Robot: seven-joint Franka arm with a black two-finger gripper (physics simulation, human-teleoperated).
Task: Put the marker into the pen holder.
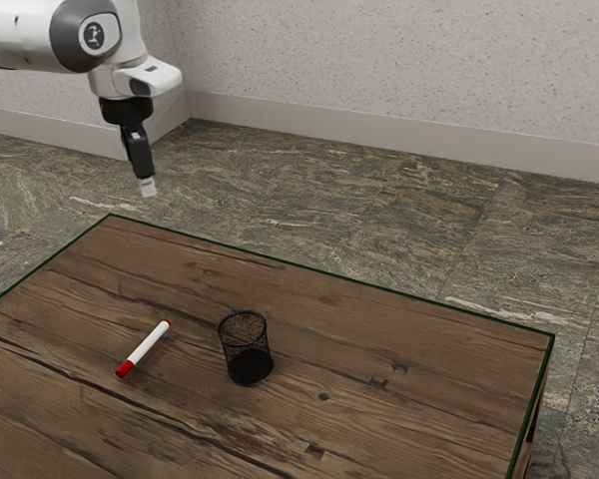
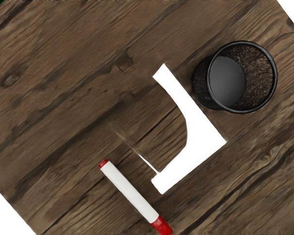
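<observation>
High above the table, toward the exterior view's upper left, my gripper (image 1: 148,187) points down, well away from both objects; whether it is open or shut cannot be made out. The white marker (image 1: 145,347) with red ends lies flat on the wooden tabletop, also seen as a white marker (image 2: 130,191) in the wrist view. A black mesh pen holder (image 1: 247,348) stands upright beside it with a gap between, toward the exterior view's right. From above, the wrist view looks into the round pen holder (image 2: 201,85).
The wooden table (image 1: 399,344) has a dark green edge, and the floor lies beyond it. A flat white angular patch (image 2: 201,134) appears between marker and pen holder in the wrist view. A pale wall (image 1: 409,70) stands behind the table.
</observation>
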